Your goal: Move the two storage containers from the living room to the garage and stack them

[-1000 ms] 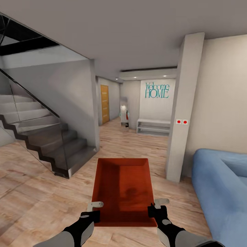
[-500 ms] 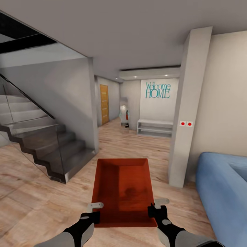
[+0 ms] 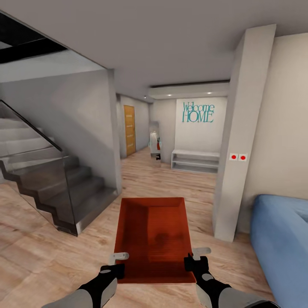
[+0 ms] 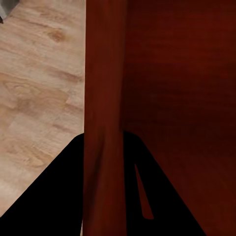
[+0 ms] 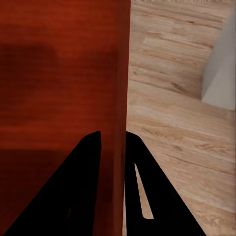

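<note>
I carry one orange-red open-top storage container (image 3: 153, 237) in front of me, above the light wood-plank floor (image 3: 38, 265). My left gripper (image 3: 119, 266) is shut on its left wall near the close corner; in the left wrist view its black fingers (image 4: 59, 196) straddle that wall (image 4: 103, 113). My right gripper (image 3: 191, 262) is shut on the right wall; in the right wrist view its fingers (image 5: 147, 196) clamp the wall (image 5: 115, 98). The bin is empty inside.
A dark staircase with a glass rail (image 3: 55, 184) rises at the left. A white pillar (image 3: 239, 141) and a blue sofa (image 3: 280, 239) stand at the right. Ahead, a hallway leads past a white bench (image 3: 194, 160) to a wooden door (image 3: 129, 130).
The whole view has shifted: stairs, pillar and sofa slide outward and nearer as the robot moves forward. Both grippers keep the same hold on the container.
</note>
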Tool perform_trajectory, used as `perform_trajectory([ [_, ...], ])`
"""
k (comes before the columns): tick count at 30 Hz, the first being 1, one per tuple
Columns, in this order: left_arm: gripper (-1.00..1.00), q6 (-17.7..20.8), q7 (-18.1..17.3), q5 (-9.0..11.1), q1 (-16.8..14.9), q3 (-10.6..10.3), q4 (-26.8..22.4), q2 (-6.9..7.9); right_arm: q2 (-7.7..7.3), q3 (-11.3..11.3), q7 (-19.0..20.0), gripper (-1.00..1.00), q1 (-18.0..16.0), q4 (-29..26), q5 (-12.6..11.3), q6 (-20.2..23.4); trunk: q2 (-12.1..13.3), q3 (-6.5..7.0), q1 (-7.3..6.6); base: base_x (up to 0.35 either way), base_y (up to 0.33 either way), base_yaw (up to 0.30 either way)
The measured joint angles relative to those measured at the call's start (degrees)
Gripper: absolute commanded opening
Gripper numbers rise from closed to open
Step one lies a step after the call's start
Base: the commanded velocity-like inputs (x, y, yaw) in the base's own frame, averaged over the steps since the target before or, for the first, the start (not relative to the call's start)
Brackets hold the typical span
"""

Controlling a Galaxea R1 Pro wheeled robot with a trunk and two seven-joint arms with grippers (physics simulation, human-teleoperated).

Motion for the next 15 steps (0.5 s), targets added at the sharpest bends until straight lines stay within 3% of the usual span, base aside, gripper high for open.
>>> perform_trajectory([
  [15,-1.0,0.08,-0.01,0.04,0.0,0.06,0.0,0.01,0.02,-0.69,-0.17,-1.0,-0.03,-0.05,0.99,0.19,0.0,0.0,0.0,0.322,0.0,0.0],
])
